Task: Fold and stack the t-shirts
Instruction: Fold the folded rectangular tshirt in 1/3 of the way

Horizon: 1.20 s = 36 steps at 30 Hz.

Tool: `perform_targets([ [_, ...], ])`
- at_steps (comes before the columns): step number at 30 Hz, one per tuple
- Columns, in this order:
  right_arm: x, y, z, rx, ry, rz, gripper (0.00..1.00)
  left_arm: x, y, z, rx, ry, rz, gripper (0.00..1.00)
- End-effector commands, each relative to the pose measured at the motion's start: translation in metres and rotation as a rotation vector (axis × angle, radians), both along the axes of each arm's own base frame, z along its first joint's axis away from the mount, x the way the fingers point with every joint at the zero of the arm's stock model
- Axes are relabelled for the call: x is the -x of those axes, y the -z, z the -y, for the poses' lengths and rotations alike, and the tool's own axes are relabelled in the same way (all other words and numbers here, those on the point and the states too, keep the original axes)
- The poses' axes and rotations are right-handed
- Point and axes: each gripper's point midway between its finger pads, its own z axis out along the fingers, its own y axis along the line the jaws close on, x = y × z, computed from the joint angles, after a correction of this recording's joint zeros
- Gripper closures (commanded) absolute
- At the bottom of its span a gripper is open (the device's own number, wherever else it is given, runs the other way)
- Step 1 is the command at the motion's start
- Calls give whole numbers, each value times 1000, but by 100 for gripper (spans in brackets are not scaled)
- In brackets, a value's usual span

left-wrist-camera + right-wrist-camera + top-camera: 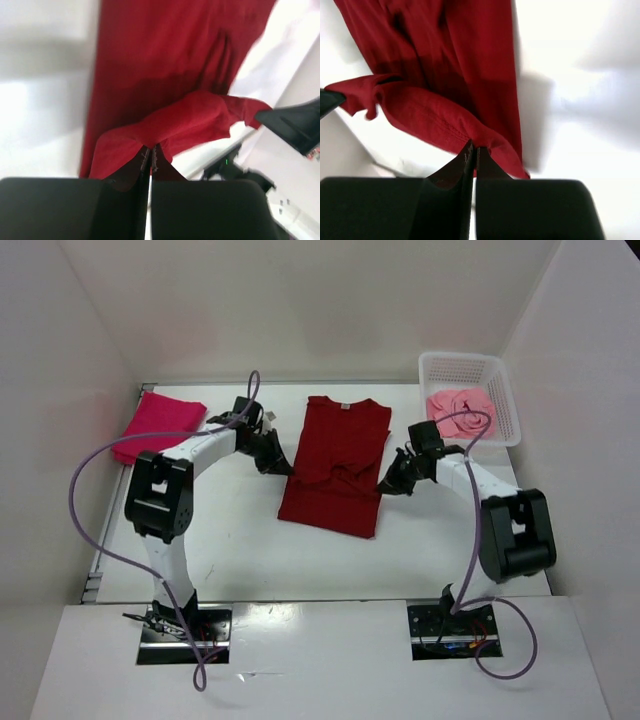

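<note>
Crimson t-shirt (335, 465) lies flat mid-table between your arms, collar toward the far edge and hem toward the arm bases. Its long axis runs near-to-far, with the hem skewed slightly left. Your left gripper (277, 462) and right gripper (388, 483) are each clamped on a side edge about halfway down. Open both together, level, so the crease falls square across the body.

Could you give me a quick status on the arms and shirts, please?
Both jaws shut: left gripper and right gripper pinching opposite sides of the dark red shirt. Magenta shirt folded, far left. Pink shirt crumpled in basket. Nothing in the way.
</note>
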Motion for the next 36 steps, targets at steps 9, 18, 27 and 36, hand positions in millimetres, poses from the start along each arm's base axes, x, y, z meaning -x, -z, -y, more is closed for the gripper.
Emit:
perform_targets([
  [9, -109, 1, 10, 93, -11, 188, 93, -88, 9, 7, 13, -112, 133, 80],
  [18, -124, -66, 20, 134, -17, 341, 52, -75, -46, -8, 56, -137, 249, 55],
  [27, -71, -34, -70, 87, -265, 280, 100, 23, 7, 29, 5, -12, 138, 64],
  [36, -68, 19, -124, 87, -355, 210, 100, 47, 57, 31, -54, -4, 42, 65],
])
